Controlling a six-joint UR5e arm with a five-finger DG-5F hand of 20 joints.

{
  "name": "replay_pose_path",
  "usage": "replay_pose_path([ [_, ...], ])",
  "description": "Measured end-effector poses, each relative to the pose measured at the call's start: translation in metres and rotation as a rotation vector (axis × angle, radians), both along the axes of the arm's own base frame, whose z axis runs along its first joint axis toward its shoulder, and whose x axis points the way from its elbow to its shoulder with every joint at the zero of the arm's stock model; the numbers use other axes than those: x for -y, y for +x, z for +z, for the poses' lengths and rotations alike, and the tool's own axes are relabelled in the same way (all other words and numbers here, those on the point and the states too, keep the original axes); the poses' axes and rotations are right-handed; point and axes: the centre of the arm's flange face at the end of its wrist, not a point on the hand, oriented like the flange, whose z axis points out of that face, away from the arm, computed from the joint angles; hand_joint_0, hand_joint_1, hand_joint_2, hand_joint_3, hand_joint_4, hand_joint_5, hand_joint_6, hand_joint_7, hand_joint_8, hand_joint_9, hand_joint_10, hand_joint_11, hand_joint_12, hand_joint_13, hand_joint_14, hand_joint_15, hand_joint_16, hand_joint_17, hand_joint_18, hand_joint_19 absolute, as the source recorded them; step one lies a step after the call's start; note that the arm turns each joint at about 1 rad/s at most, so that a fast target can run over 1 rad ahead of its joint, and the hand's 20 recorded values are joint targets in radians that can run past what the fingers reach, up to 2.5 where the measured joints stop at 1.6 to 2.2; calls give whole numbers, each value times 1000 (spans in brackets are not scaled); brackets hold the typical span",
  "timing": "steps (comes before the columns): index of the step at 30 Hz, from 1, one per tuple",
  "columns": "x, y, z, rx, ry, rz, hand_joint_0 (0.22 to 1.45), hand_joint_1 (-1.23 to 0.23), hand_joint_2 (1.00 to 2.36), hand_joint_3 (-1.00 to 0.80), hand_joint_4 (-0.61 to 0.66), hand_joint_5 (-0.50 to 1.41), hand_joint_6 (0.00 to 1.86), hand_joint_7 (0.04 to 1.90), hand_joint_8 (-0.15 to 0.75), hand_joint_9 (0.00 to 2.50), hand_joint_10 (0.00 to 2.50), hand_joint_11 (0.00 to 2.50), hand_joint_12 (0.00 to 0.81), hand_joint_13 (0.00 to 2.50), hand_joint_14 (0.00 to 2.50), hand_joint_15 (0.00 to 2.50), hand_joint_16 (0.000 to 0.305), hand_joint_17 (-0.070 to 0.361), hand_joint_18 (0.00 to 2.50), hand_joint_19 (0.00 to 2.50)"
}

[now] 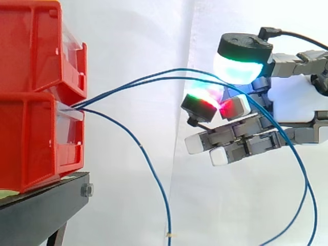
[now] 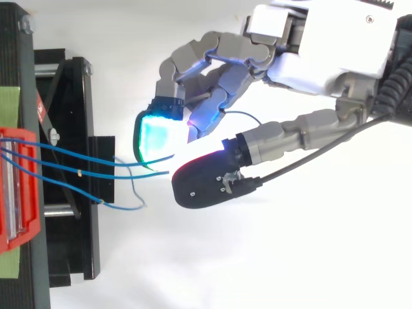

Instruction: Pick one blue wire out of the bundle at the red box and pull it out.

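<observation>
1. The robot hand (image 1: 289, 102) reaches in level toward the red box (image 1: 31, 143); the box sits well ahead of its fingertips on the black stand (image 1: 46, 210), with a second red bin (image 1: 31, 46) stacked on top.
2. Its fingers are curled; a cyan-glowing pad (image 1: 240, 64) sits above and a red-glowing pad (image 1: 202, 102) below; two blue wires (image 2: 77, 172) pass between them, so I read it as a pinch closed on the pair rather than on one.
3. Those wires come out of the gap between the bins and rise in a shallow arc to the pads; they run on past the palm and hang down behind and below the hand.
4. A loose blue wire (image 1: 141, 148) leaves the same gap and droops away below the fingertips, untouched.
5. Step in hand, as I judge it: the grasp is made and the pull-out is not yet done; the wire ends sit in the box.
6. The next move calls for drawing the hand straight back, away from the box, with a firm pinch; the task asks for one wire, so letting one of the pair go first would be tidier; a slack pinch could let so thin a wire slide through the pads.
7. No brand, label or writing that I can read from here.
</observation>
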Motion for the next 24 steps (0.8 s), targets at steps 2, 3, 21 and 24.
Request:
replay_pose_path([
  [2,0,0,0,0,0,0,566,-807,1013,-85,135,-108,873,903,323,1169,28,926,447,575,16,407,68,154,514,572],
  [3,0,0,0,0,0,0,572,-810,1012,-81,140,-106,874,904,329,1173,28,927,449,578,16,404,69,156,520,559],
  [21,1,-2,-2,-21,-18,-1,589,-847,1011,-13,60,-89,849,1047,302,1132,27,803,448,469,13,327,70,158,397,453],
  [24,1,-3,-3,-31,-21,-2,589,-851,1009,-9,59,-87,844,1074,297,1074,26,742,446,413,12,292,71,160,364,434],
])
